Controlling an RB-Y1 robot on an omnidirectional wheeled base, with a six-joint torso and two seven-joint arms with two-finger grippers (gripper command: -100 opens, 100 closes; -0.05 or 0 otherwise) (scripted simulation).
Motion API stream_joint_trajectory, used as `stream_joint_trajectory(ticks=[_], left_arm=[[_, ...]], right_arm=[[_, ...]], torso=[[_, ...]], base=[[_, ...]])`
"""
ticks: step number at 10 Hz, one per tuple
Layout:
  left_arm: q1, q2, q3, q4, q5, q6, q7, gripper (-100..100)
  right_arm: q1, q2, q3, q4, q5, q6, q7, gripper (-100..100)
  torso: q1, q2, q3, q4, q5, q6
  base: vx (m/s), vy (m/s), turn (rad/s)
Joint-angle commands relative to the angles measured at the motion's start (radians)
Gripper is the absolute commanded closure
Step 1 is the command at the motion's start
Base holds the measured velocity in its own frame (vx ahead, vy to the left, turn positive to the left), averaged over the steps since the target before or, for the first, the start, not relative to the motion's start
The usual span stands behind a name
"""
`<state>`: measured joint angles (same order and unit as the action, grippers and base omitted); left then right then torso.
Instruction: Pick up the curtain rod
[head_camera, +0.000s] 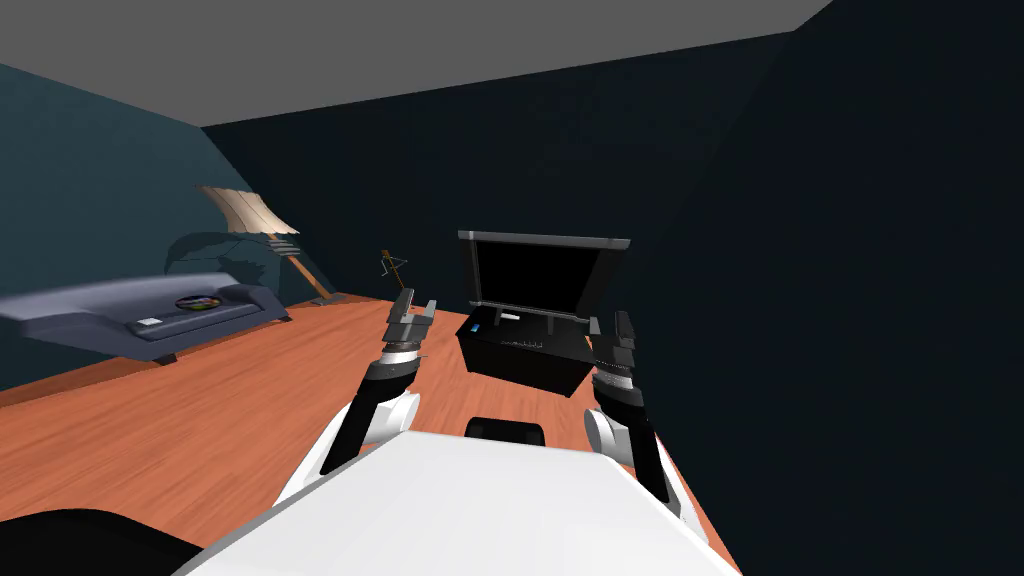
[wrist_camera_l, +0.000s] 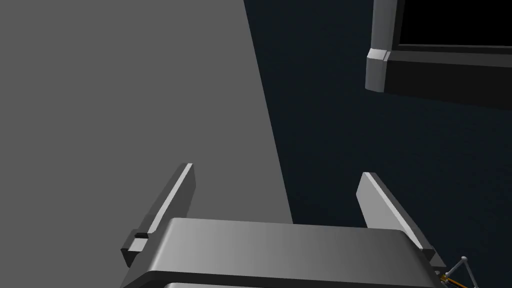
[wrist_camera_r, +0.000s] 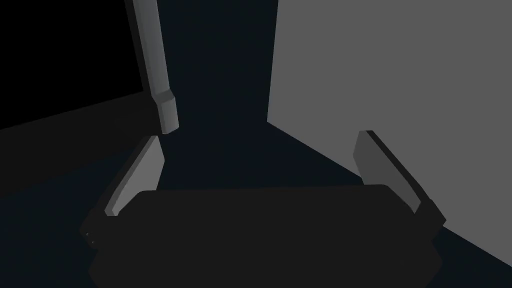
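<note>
Room: a grey ceiling (head_camera: 450, 50) is spanning dark blue walls (head_camera: 800, 250), and a reddish-brown wooden floor (head_camera: 200, 420) is running up to the far wall.

Furniture: a grey-blue sofa (head_camera: 120, 310) is standing along the left wall and carrying a round dark disc (head_camera: 197, 301) and a small white item (head_camera: 149, 322). A floor lamp (head_camera: 245, 212) with a pale shade is standing past the sofa's far end. A television (head_camera: 535, 275) with a grey frame is sitting on a black stand (head_camera: 520, 355) short of the far wall. A small white piece (head_camera: 508, 317) and a small blue piece (head_camera: 476, 327) are lying on the stand's top.

Task item: the curtain rod (head_camera: 392, 265) is showing as a thin brown-gold piece with slender struts. It is located by the far wall, between the lamp and the stand, well apart from both pincers (how it is resting cannot be told). In the left wrist view it (wrist_camera_l: 463, 260) is showing beside the pincer body.

Left pincer (head_camera: 416, 302): it is hanging raised over the floor, left of the stand. In its wrist view (wrist_camera_l: 278, 170) the fingers are standing wide and gripping nothing.

Right pincer (head_camera: 610, 322): it is hanging just beside the stand's right end. In its wrist view (wrist_camera_r: 260, 135) the fingers are likewise spread wide and holding nothing.
</note>
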<state>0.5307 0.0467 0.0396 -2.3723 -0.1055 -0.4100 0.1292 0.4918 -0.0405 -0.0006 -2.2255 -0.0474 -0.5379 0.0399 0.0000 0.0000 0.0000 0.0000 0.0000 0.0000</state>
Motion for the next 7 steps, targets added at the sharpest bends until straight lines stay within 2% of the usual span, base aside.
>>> stream_joint_trajectory(ticks=[1,5,7], left_arm=[[0.000,0.000,0.000,0.000,0.000,0.000,0.000,0],[0.000,0.000,0.000,0.000,0.000,0.000,0.000,0],[0.000,0.000,0.000,0.000,0.000,0.000,0.000,0]], right_arm=[[-0.008,-0.042,0.015,0.021,0.000,0.024,0.017,-100],[-0.037,-0.124,0.069,0.092,-0.001,0.106,0.075,-100],[-0.057,-0.166,0.106,0.141,-0.001,0.164,0.117,-100]], torso=[[0.000,0.000,0.000,0.000,0.000,0.000],[0.003,0.002,0.001,0.000,0.001,-0.001],[0.005,0.003,0.002,0.001,0.001,-0.001]], base=[[-0.017,0.027,0.216],[-0.040,0.050,0.288],[-0.055,0.079,0.410]])
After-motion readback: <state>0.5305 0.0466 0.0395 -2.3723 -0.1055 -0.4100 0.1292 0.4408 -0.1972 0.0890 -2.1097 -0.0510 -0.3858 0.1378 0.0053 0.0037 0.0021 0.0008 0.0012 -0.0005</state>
